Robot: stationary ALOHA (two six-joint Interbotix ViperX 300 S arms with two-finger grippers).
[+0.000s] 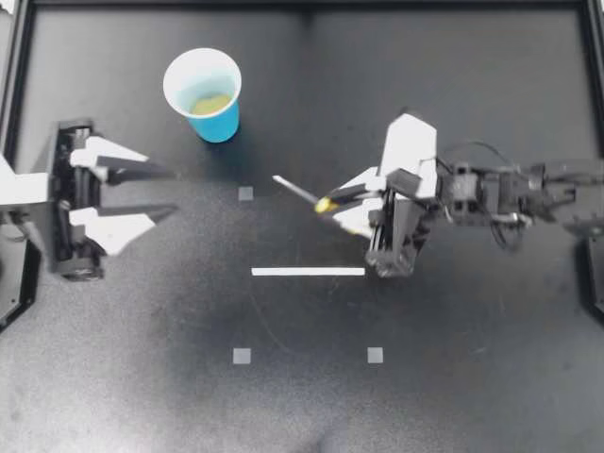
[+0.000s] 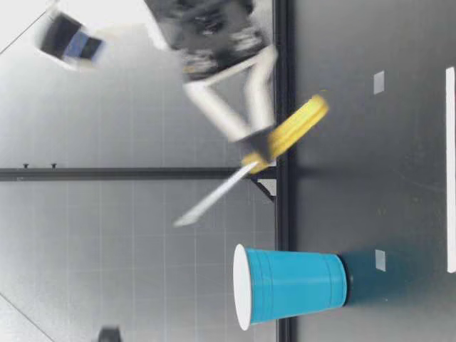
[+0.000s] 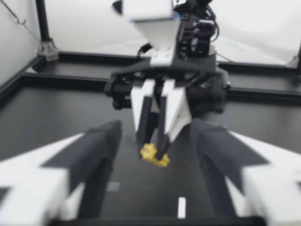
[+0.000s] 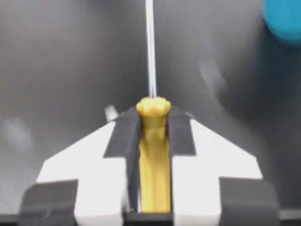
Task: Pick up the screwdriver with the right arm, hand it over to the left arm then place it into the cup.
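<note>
Screwdriver [image 1: 300,191] sits clamped by its yellow handle [image 4: 154,160] between the fingers of my right gripper [image 1: 332,208], near the middle of the bench [image 1: 453,377]. The bare shaft [image 4: 150,47] sticks straight out ahead of the fingers, pointing roughly toward the cup [image 1: 222,121]. Seen from the low camera, the screwdriver [image 2: 285,135] is raised off the bench and tilted, tip higher than handle, with the tip off to the side of the cup [image 2: 292,285], which stands upright. My left gripper [image 1: 175,192] faces the shaft, well apart from it, fingers spread wide and holding nothing. A white strip [image 1: 308,272] lies on the bench just beside my right gripper.
</note>
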